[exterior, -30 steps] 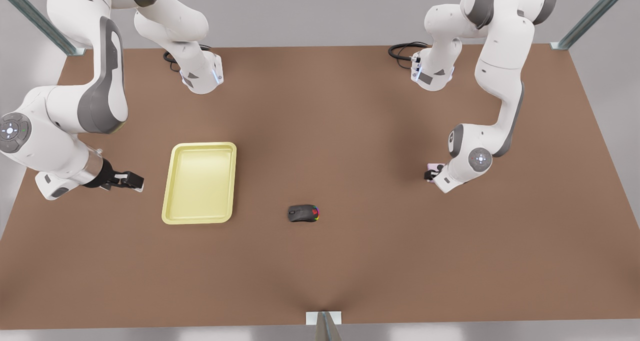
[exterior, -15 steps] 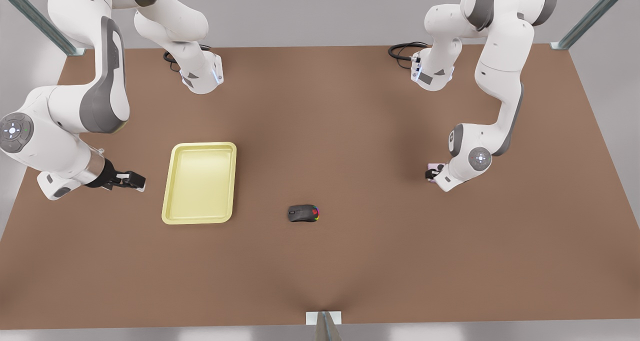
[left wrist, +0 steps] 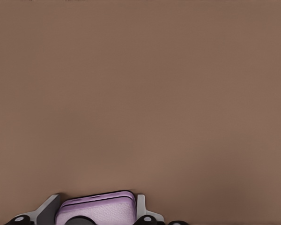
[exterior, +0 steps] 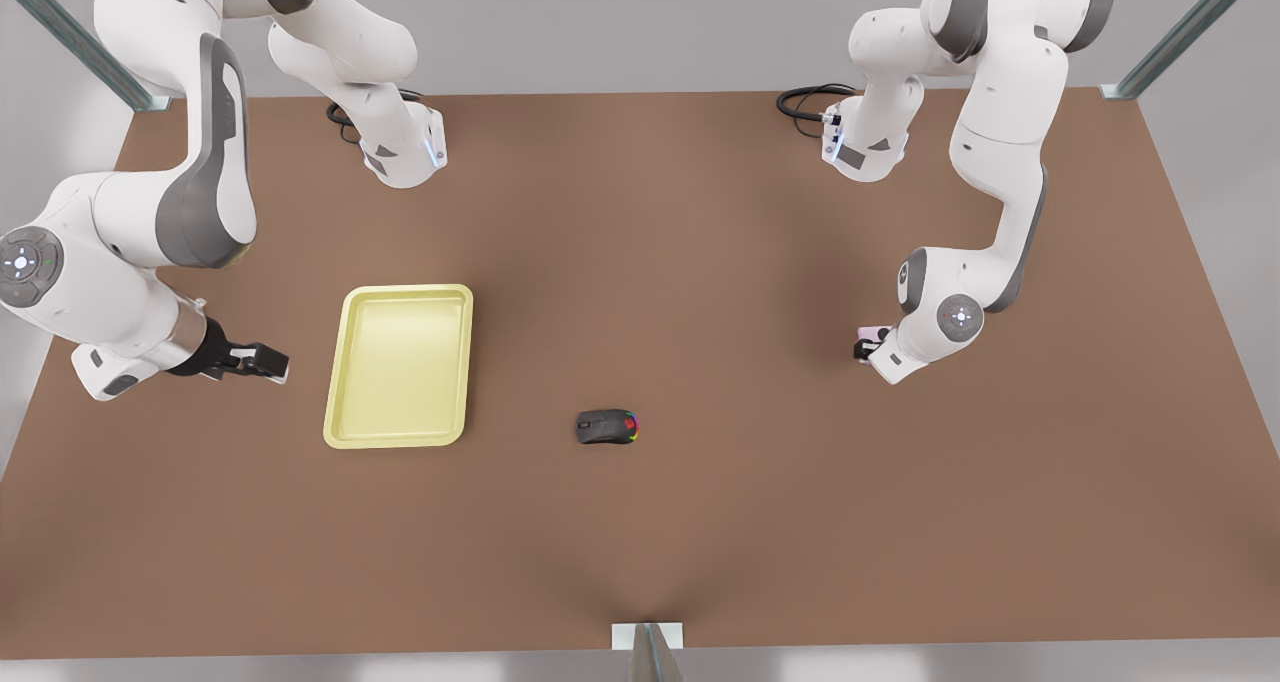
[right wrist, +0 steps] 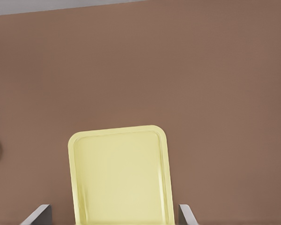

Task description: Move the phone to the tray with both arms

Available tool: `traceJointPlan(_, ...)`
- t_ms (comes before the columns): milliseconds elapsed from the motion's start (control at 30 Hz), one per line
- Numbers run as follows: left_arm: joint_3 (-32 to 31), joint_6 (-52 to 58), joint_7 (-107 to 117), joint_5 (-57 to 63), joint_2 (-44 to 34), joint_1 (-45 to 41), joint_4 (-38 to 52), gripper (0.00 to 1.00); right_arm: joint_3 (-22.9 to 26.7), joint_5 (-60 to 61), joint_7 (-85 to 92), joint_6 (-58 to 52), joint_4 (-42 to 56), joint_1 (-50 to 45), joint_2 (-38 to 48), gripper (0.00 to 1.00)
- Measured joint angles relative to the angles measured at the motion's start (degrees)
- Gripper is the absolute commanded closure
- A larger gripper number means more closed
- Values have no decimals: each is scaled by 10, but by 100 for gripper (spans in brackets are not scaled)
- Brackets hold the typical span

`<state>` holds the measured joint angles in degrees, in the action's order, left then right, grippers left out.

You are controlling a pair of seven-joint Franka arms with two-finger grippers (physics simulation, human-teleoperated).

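- The phone (left wrist: 95, 209) sits between your left gripper's (exterior: 866, 345) fingers, which press both its sides. It looks a bit higher than a moment ago, so the lift has likely begun.
- Your right gripper (exterior: 262, 362) waits with fingers spread, just beside the tray (exterior: 348, 362), barely moved.
- The mouse (exterior: 606, 426) lies between them, well apart from both.

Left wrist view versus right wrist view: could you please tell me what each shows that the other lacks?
The left wrist view has the pale pink phone clamped in the left hand. The right wrist view has the yellow tray, empty, ahead of the open right hand. Both share the brown table.
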<state>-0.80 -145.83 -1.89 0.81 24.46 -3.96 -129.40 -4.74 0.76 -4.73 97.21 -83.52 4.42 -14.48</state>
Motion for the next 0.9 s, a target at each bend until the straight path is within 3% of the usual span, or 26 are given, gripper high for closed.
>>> traceJointPlan(433, -15, 74, 6, -1, -12, -5, 95, 17, 0, 0, 2, 1, 0, 0, 0, 0)
traceJointPlan(900, -18, 107, 22, 0, 7, -6, 98, 16, 0, 6, 5, 2, 3, 1, -4, 0)
